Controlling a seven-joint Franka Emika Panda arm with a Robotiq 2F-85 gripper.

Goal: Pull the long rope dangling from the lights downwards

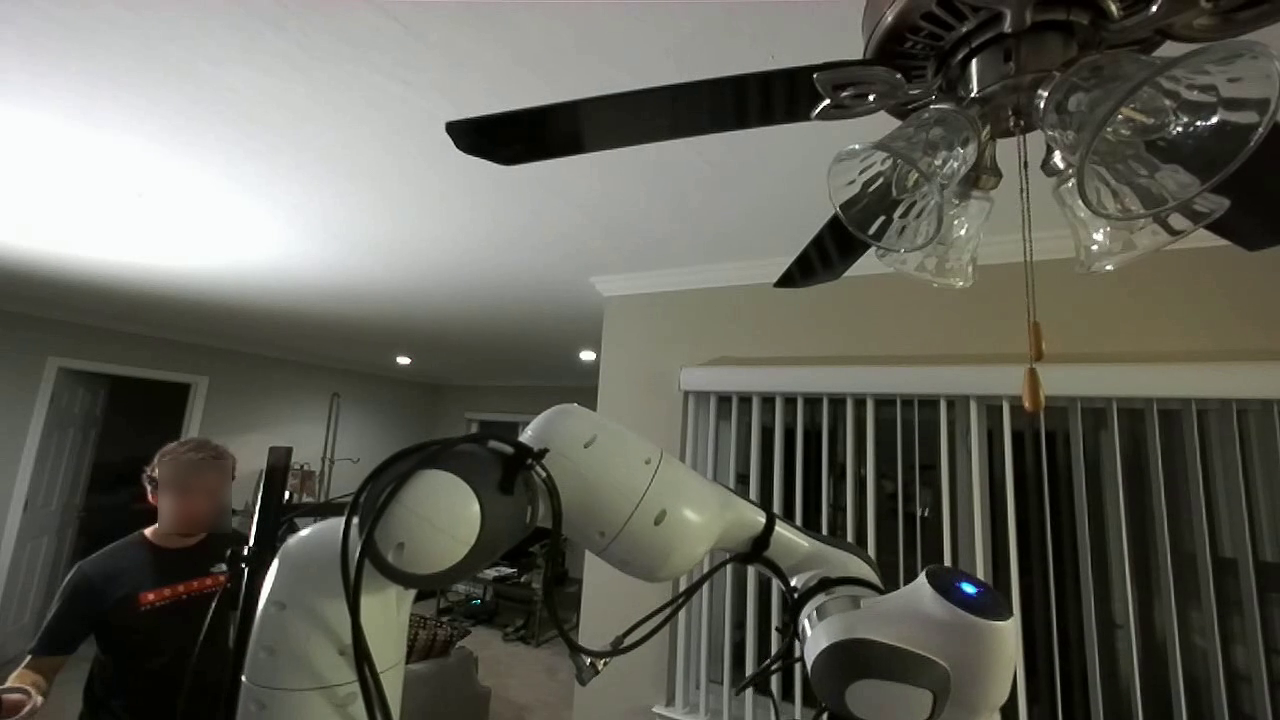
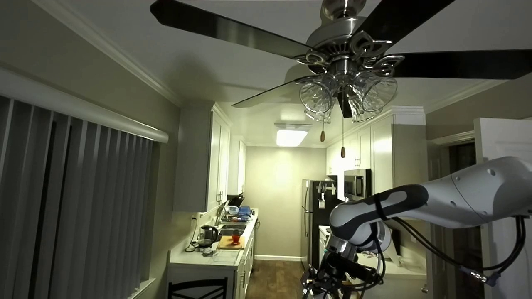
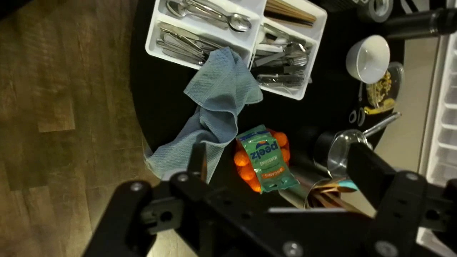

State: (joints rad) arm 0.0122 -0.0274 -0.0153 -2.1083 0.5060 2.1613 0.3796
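Note:
The long rope (image 1: 1027, 250) hangs from the fan hub and ends in an amber knob (image 1: 1032, 390); the rope also shows in an exterior view (image 2: 343, 128). A shorter cord with a similar knob (image 2: 322, 136) hangs beside it. The lights (image 1: 905, 180) are clear ruffled glass shades around the cords, also in an exterior view (image 2: 318, 95). My gripper (image 3: 280, 159) is open and empty, its fingers wide apart, pointing down over a table. In an exterior view the gripper (image 2: 318, 284) is well below the knobs, partly cut off. No rope shows in the wrist view.
Dark fan blades (image 1: 640, 115) spread around the lights. Vertical blinds (image 1: 860, 460) stand behind. Below, a black table (image 3: 167, 103) bears a cutlery tray (image 3: 255, 39), blue cloth (image 3: 223, 82), mandarin bag (image 3: 266, 157) and utensil holder (image 3: 296, 194). A person (image 1: 150, 590) stands behind the arm.

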